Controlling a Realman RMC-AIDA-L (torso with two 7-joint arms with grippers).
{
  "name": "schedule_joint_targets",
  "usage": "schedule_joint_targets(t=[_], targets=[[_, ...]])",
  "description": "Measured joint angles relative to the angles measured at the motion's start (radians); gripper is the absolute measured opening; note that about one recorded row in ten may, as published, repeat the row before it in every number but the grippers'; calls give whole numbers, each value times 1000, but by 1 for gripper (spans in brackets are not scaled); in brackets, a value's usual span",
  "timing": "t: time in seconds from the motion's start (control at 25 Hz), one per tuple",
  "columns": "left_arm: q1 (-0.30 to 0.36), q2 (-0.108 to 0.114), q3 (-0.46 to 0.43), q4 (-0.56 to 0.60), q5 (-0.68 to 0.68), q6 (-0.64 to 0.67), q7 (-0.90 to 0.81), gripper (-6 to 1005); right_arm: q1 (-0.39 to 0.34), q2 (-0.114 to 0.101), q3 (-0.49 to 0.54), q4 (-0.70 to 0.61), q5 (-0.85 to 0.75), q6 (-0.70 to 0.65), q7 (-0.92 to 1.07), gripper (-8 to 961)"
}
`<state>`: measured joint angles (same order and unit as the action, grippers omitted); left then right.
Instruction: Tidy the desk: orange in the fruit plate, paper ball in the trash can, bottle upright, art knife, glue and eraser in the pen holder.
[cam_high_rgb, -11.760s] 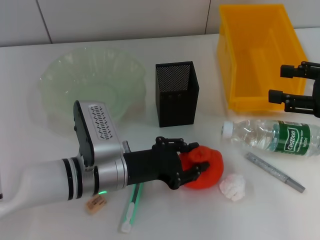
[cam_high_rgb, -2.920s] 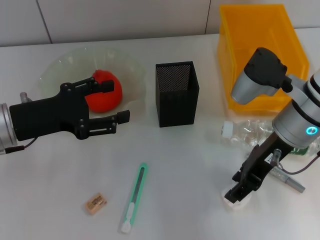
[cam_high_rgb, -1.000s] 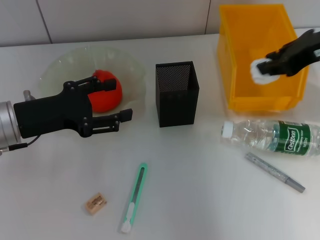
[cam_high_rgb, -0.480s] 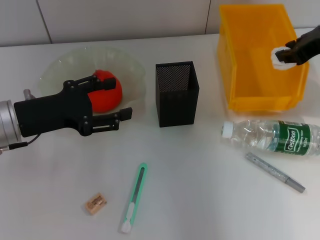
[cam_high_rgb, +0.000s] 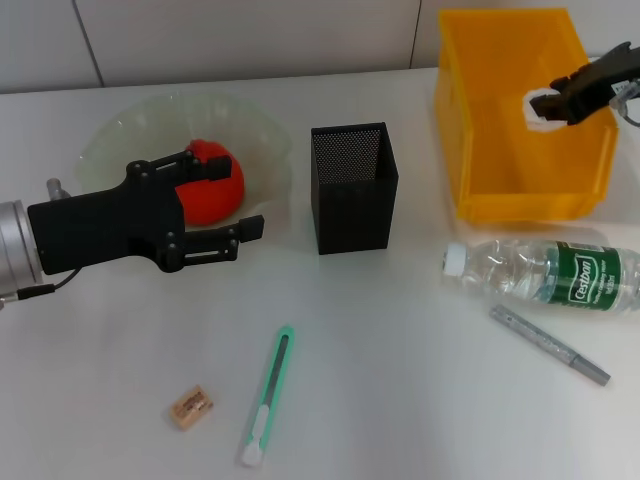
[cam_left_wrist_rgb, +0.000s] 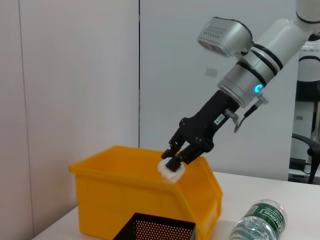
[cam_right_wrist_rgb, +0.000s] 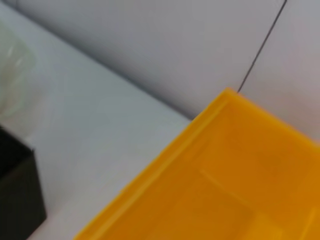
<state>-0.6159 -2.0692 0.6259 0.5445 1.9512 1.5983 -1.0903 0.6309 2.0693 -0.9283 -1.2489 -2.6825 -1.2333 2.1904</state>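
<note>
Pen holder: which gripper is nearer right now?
Left. The left gripper sits just beside the pen holder, by the fruit plate. The right gripper is farther off, holding the paper ball over the trash can.

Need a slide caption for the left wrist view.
Right tool holds the paper ball above the yellow bin, bottle lying nearby.

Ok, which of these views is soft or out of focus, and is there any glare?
Right wrist view: soft throughout, the yellow bin edges blurred. Head view: sharp, light sheen on the bottle, soft shadows only. Left wrist view: sharp on the right pincer shut on the paper ball.
</note>
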Motion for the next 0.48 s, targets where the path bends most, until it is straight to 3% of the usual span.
schedule_joint_targets(t=[0.24,0.48], targets=[[-1,0,0,0,0,0,0,813,-22,8,-4,-19,49,50,-1,335],[-1,0,1,0,0,-12,1,813,-24,6,0,-19,63,62,-3,439]])
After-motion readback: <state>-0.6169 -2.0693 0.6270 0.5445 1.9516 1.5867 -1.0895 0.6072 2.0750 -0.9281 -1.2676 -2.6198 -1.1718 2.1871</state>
